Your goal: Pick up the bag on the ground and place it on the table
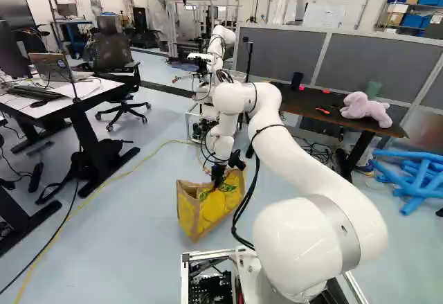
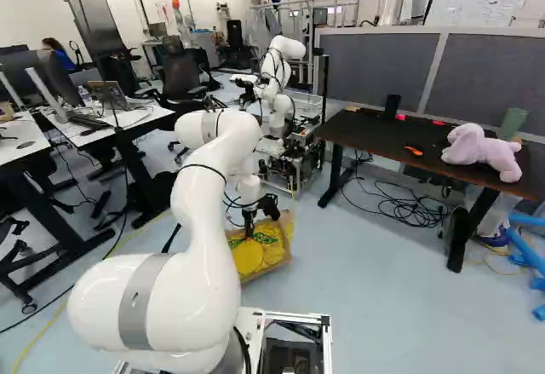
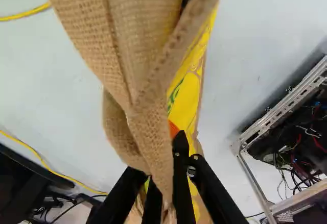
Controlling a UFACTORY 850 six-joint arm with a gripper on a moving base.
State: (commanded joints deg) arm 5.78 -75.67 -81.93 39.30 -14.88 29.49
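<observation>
My gripper [image 1: 219, 172] is at the top of the bag [image 1: 204, 215], which is tan burlap with a yellow printed side and is low by the floor ahead of the base. Whether its bottom touches the floor I cannot tell. Up close in the wrist view, burlap of the bag [image 3: 145, 76] runs in between the two fingers of the gripper [image 3: 164, 185], pinched from both sides. The dark wooden table [image 2: 358, 129] stands at the right of the right base view, further off than the bag.
On the dark table lie a pink plush toy [image 2: 483, 151], a green cup, a black cup and small orange-red items. Cables [image 2: 409, 208] coil beneath it. Blue foam tubes [image 1: 414, 179] lie beyond its right end. Another robot [image 2: 279, 76] stands behind the bag; a white desk [image 1: 62, 96] is at left.
</observation>
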